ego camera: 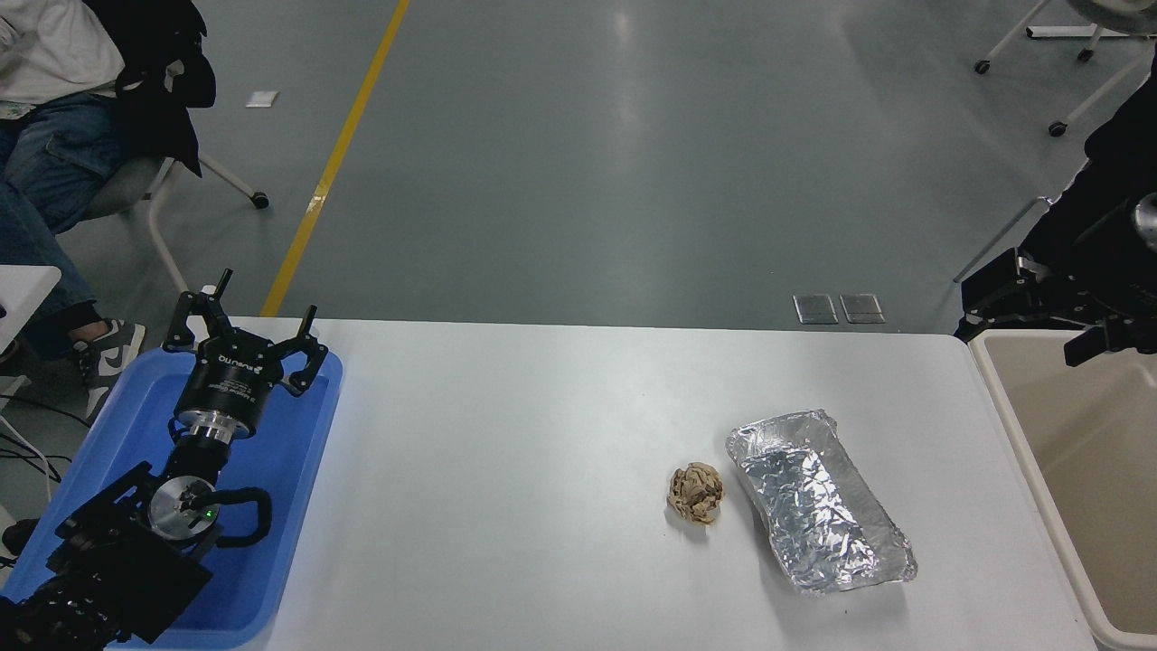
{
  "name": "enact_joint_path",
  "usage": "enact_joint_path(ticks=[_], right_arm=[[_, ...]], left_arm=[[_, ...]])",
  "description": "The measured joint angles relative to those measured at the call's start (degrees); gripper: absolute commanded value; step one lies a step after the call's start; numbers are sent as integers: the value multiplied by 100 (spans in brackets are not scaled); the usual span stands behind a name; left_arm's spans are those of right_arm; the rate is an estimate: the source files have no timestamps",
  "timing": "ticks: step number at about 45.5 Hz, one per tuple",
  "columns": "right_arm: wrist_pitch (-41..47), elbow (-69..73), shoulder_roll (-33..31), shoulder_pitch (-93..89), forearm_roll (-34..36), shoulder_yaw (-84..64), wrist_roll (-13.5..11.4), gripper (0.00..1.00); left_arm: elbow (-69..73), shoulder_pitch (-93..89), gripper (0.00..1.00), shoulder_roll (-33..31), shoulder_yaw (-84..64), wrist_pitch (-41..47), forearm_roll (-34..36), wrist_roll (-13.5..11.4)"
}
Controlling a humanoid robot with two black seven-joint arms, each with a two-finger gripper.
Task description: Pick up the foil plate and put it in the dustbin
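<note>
The foil plate (pixel 818 502) is a shiny, crinkled silver tray lying flat on the white table's right half, its long side angled toward the near right. The dustbin (pixel 1012 425) is a large beige bin at the table's right end, partly cut off by the picture's edge. My right gripper (pixel 999 303) hangs at the right edge, above the dustbin's far corner, well apart from the foil plate. My left gripper (pixel 244 316) is open and empty, parked over the blue tray at the lower left.
A small crumpled brown paper ball (pixel 695 493) lies just left of the foil plate. A flat blue tray (pixel 298 470) sits at the table's left edge under the left arm. A person (pixel 54 99) sits at the far left on a chair.
</note>
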Motion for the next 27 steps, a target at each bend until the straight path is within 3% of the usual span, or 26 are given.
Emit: enact_joint_path(ticks=[16,27], right_arm=[[-1024,-17,56,-983,-655,291,8,99],[-1860,-39,281,-1916,-1882,883,32,99]], left_arm=[[3,0,100,0,0,0,0,-1],[2,0,100,0,0,0,1,-1]])
